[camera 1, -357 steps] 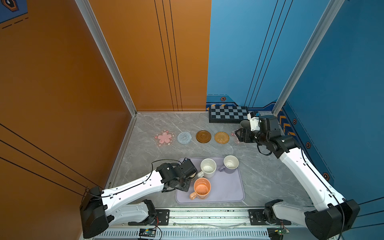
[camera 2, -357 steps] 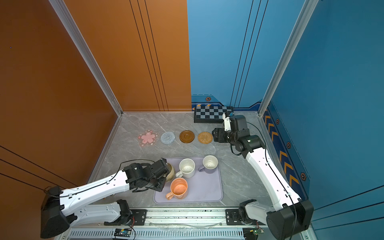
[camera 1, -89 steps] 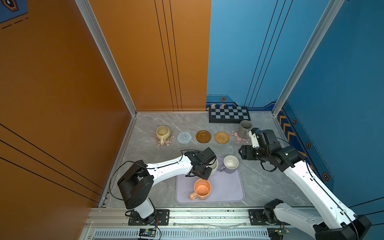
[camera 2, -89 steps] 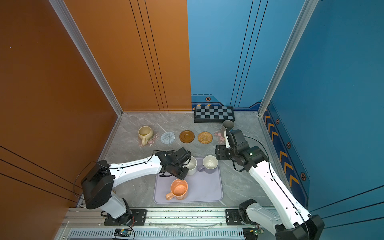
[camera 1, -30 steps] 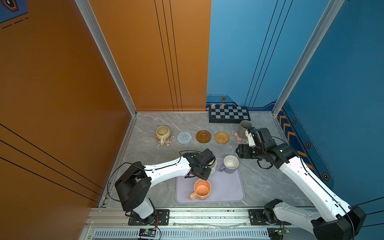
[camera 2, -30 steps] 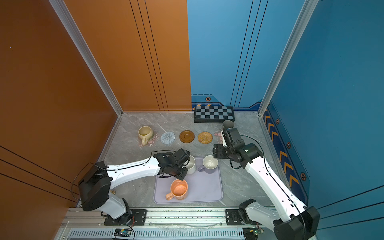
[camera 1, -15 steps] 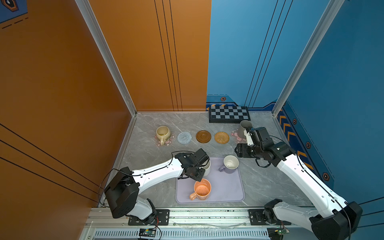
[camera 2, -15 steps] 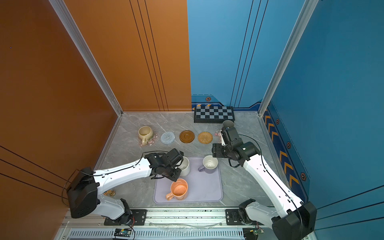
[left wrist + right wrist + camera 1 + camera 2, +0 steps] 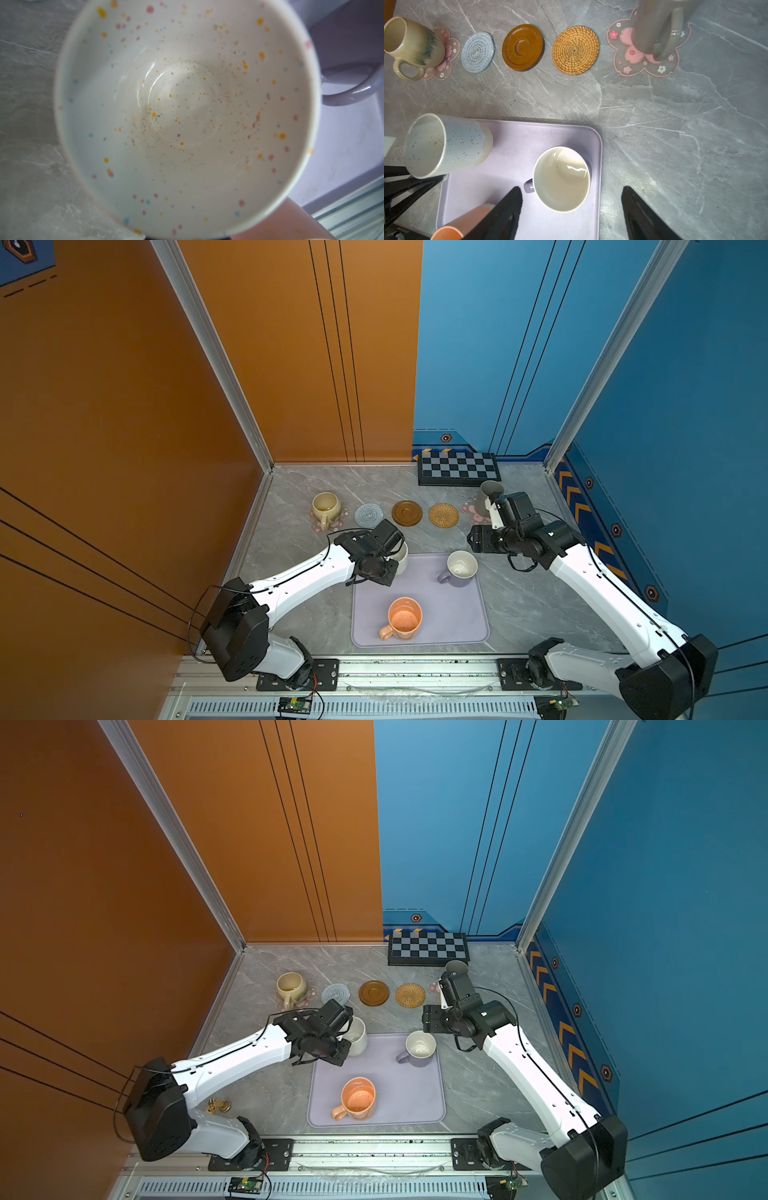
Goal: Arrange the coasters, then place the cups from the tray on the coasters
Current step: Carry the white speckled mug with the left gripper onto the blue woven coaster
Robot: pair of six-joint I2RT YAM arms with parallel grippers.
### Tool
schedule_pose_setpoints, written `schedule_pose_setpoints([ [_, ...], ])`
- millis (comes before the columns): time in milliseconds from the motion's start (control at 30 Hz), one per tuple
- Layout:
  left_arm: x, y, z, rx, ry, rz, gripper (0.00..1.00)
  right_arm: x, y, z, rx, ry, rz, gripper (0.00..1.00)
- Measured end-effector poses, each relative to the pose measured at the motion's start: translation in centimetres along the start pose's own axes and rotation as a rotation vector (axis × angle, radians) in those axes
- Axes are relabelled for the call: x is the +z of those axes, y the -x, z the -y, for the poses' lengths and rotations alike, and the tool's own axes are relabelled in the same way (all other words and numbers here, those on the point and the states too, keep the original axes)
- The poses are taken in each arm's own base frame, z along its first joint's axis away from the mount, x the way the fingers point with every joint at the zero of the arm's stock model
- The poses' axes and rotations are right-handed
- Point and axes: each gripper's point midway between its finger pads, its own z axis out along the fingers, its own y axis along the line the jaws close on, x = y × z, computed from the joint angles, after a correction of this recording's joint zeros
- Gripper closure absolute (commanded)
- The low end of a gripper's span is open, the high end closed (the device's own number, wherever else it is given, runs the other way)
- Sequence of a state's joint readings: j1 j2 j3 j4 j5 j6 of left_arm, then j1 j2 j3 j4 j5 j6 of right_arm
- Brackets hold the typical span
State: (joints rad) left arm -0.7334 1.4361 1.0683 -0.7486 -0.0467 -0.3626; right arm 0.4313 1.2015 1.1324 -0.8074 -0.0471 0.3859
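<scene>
- Nearest my base, the orange-peach cup [image 9: 404, 619] stands upright on the near part of the lavender tray [image 9: 453, 614], handle toward my near left.
- Farther in, the lavender cup [image 9: 460, 566] with its white inside stands upright by the tray's far right corner.
- My right hand [image 9: 571, 188] hangs over that corner with its fingers [image 9: 508, 209] spread wide and nothing in them. From the wrist, the lavender cup shows below, between the fingers.
- My left hand [image 9: 344, 1049] is closed in on the speckled white cup [image 9: 463, 143] at the tray's far left corner. The cup is about upright, mouth up, and my wrist camera looks straight into it. Where exactly my fingers pinch it is hidden.
- Beyond the tray, five coasters lie in a row on the grey surface [image 9: 519, 593]. From left:
  - a pink flower coaster [image 9: 450, 47] carrying the beige-yellow cup [image 9: 415, 43]
  - the blue-grey crocheted round [image 9: 477, 52], bare
  - the dark brown disc [image 9: 522, 47], bare
  - the rattan coaster [image 9: 575, 49], bare
  - the second pink flower coaster [image 9: 633, 64] carrying the taller grey cup [image 9: 652, 27]
- Farthest off, the checkerboard [image 9: 457, 468] lies against the back wall.
</scene>
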Motion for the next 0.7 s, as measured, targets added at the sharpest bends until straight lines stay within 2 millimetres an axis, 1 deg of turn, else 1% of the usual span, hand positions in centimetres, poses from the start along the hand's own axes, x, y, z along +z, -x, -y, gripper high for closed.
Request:
schedule_pose_setpoints([
  [167, -0.5, 1.8, -1.9, -0.035, 0.029, 0.026, 1.0, 0.1, 0.4, -0.2, -0.011, 0.003, 0.007, 0.22],
  [267, -0.3, 2.9, -2.8, -0.05, 0.048, 0.032, 1.0, 0.1, 0.5, -0.2, -0.016, 0.004, 0.011, 0.22],
  [500, 1.4, 5.5, -4.7, -0.065, 0.121, 0.016, 1.0, 0.3, 1.1, 0.0, -0.013, 0.004, 0.028, 0.23],
  [700, 2.7, 8.3, -6.9, -0.106, 0.198, 0.026, 1.0, 0.3, 1.4, 0.5, -0.007, -0.002, 0.037, 0.23],
])
